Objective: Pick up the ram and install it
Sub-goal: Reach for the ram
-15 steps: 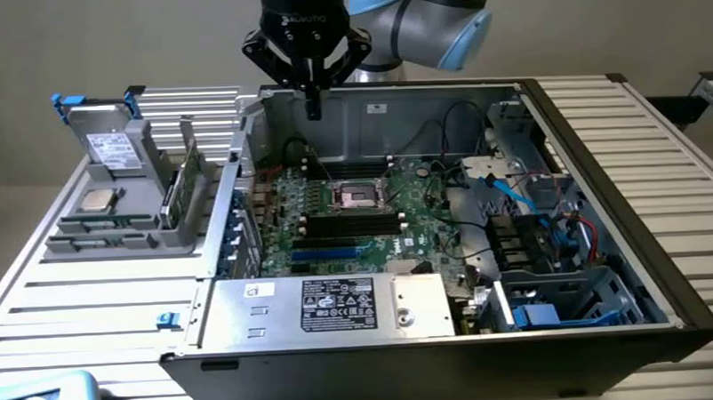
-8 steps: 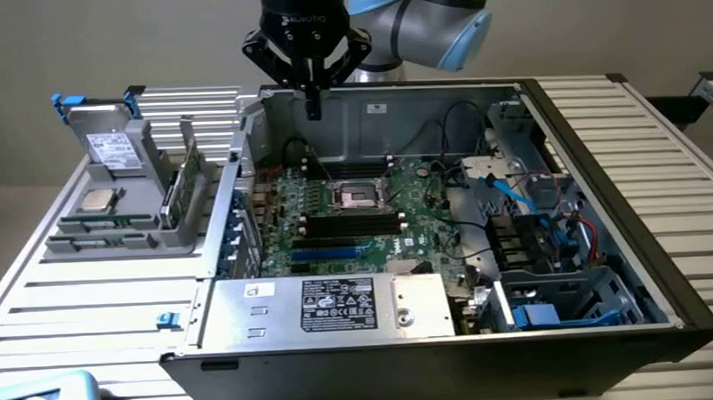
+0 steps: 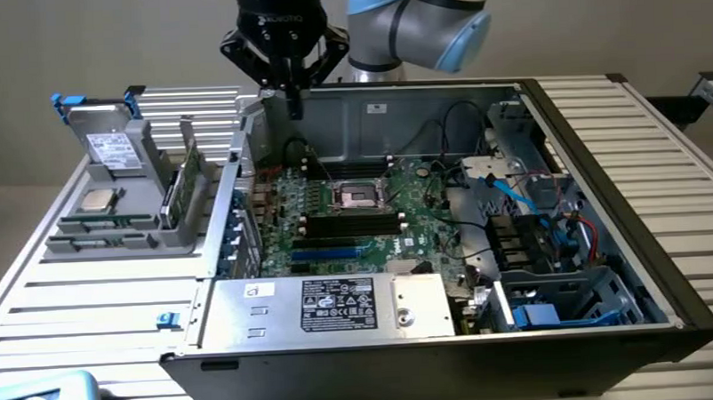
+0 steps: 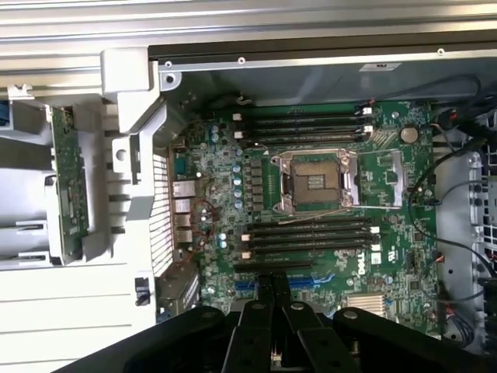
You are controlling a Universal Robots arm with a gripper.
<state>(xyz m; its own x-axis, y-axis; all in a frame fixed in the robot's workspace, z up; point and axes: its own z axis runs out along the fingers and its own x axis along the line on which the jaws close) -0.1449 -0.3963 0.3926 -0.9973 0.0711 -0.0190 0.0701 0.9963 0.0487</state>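
The pincer hangs over the motherboard in the open computer case, its two black fingers pressed together with nothing between them. The white lettering on its body reads ROBOTIQ. In the wrist view the fingers meet above the near edge of the motherboard.

The ram stands on edge in a grey holder on the slatted tabletop, outside the case on the exterior view's left and well apart from the pincer. In the wrist view it barely shows at the left edge, and its chips and label are hard to make out.

A black label with white print lies on the silver power supply box at the case's near edge, and its text cannot be read. A white logo is printed sideways on the motherboard and is not clearly legible.

Long black memory slots run on both sides of the bare processor socket, with open room above them. Tangled cables crowd the case on the exterior view's right. The case's near wall cuts off the motherboard's front edge
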